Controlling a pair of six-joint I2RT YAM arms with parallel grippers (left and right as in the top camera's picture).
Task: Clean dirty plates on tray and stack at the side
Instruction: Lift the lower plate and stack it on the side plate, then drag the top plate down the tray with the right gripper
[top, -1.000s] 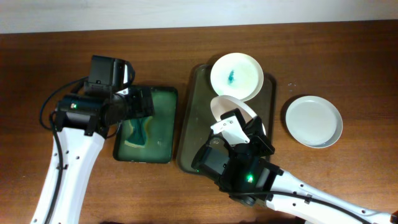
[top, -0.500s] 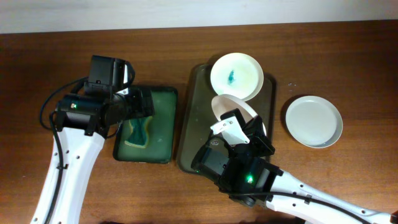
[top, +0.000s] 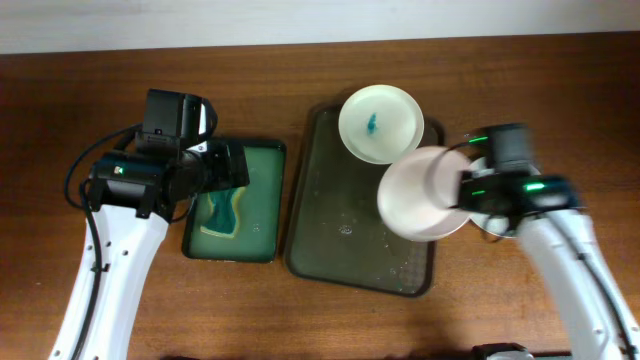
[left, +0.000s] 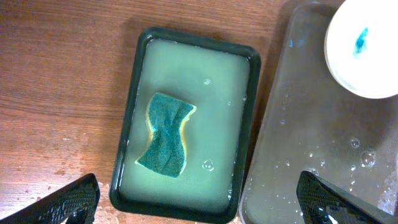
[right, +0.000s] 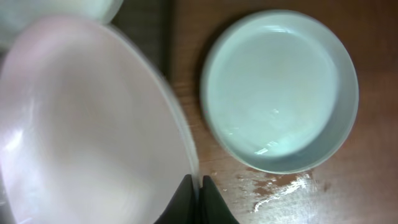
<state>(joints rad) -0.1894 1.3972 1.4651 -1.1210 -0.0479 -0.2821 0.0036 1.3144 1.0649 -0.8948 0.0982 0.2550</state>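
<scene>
My right gripper (top: 462, 190) is shut on the rim of a pale pinkish-white plate (top: 422, 193), held tilted over the right edge of the dark tray (top: 330, 220). In the right wrist view the jaws (right: 198, 190) pinch that plate (right: 93, 124), with a clean white plate (right: 280, 90) on the table just beyond. That clean plate (top: 500, 228) is mostly hidden under my right arm. A dirty plate with a blue stain (top: 380, 122) sits at the tray's far end. My left gripper (left: 199, 208) is open and empty above the green basin (left: 134, 112).
A teal and yellow sponge (left: 165, 134) lies in the basin's water; it also shows in the overhead view (top: 222, 212). The tray (left: 298, 143) is wet with droplets. Water is spilt on the wood near the clean plate (right: 280, 190).
The held plate has moved right, from the middle of the tray to its right edge beside the clean plate. The left arm has not moved.
</scene>
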